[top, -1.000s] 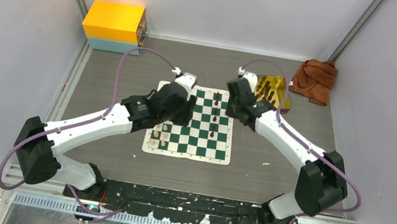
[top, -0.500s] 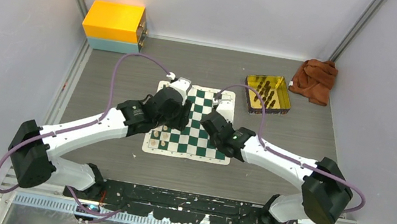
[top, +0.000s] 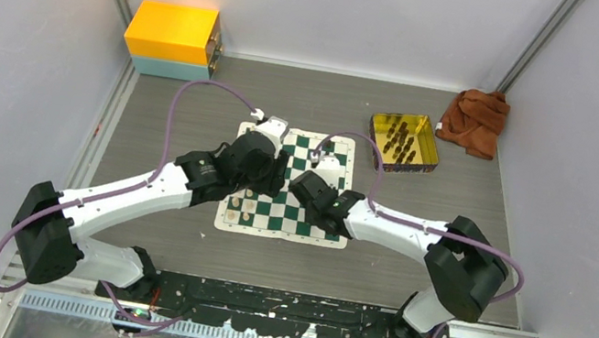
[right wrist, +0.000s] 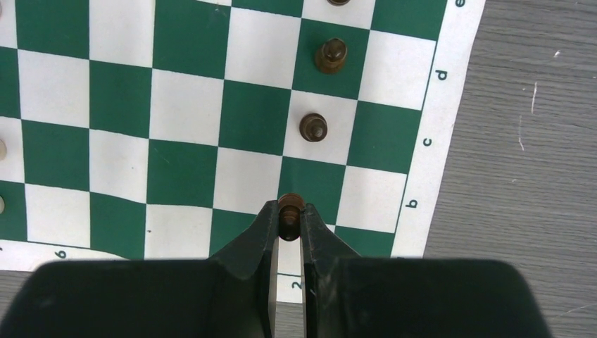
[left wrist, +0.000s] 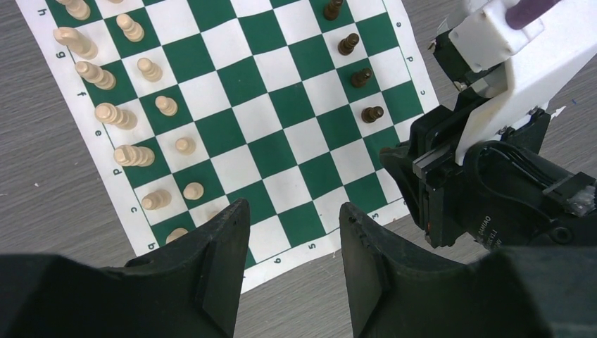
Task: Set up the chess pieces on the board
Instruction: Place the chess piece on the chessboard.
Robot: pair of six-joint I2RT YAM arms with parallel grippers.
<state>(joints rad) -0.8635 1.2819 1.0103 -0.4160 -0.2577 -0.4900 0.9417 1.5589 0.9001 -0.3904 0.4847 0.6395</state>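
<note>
**Near the board's right edge, a dark pawn is ready to be set down**

The right gripper (right wrist: pixel 288 215) is pinching a dark pawn (right wrist: pixel 289 204) by its head. It holds it over the green square at the near end of the line of dark pawns (right wrist: pixel 313 127) on the board (right wrist: pixel 183 91). Whether its base touches the board I cannot tell. To do this well, I would centre it on that square in line with its neighbours. Then lower it straight, release only once it stands flat, and lift straight up so the gripper does not clip the next pawn. The left gripper (left wrist: pixel 292 222) hangs spread and empty above the board, near the other gripper, and is best held there.
</note>
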